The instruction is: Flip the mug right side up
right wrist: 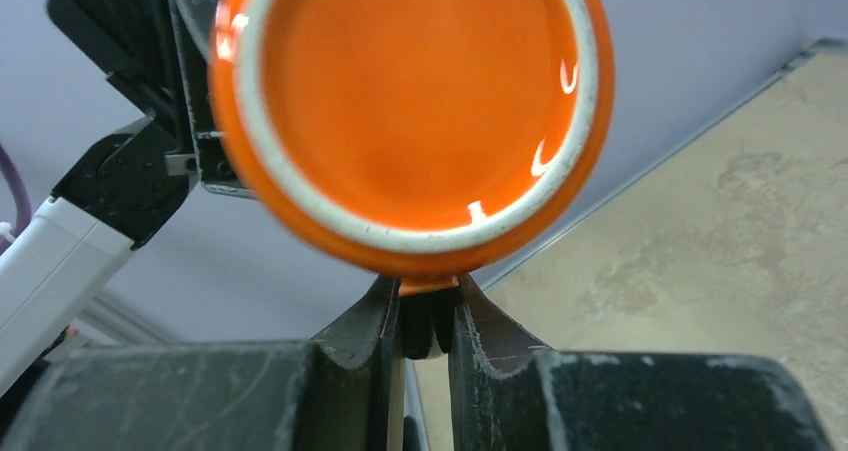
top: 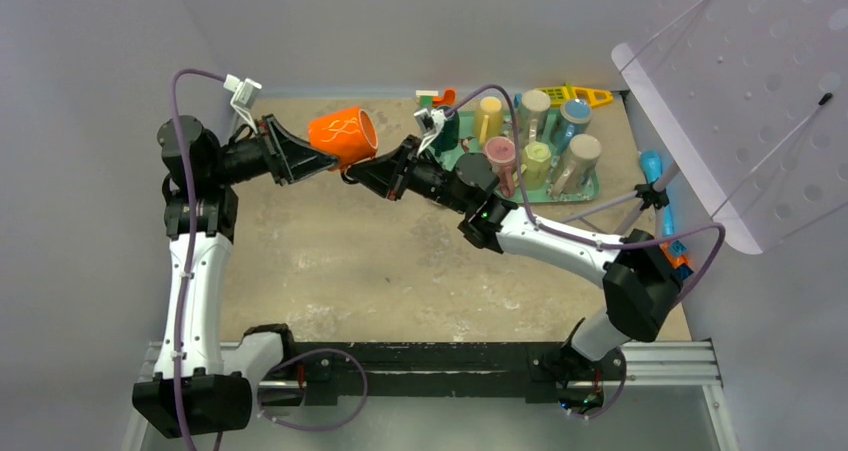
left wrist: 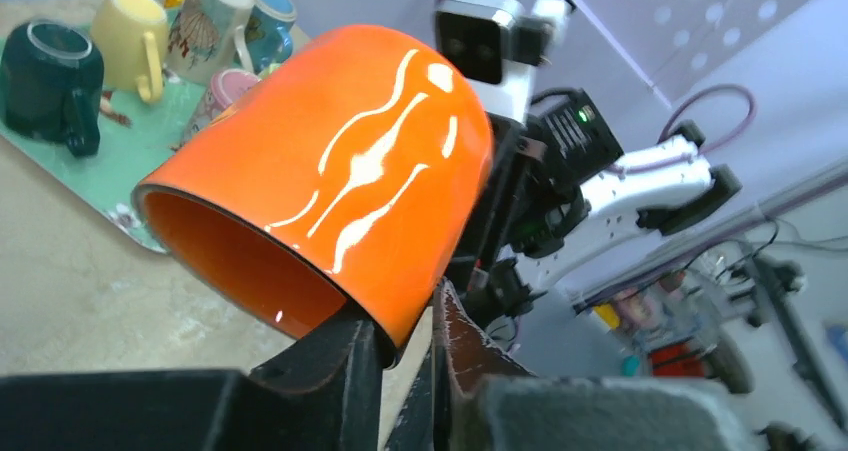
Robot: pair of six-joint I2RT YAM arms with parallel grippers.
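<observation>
Top external view: mid-air handover. Right gripper (right wrist: 428, 311) pinches the handle of the glossy orange ceramic mug (top: 343, 136), left gripper (left wrist: 405, 326) pinches its rim; I think right should let go next.

Grey walls (top: 400, 31) — mottled tan tabletop (top: 400, 271)

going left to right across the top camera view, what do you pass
left arm → orange mug → green tray of mugs → white perforated panel
</observation>
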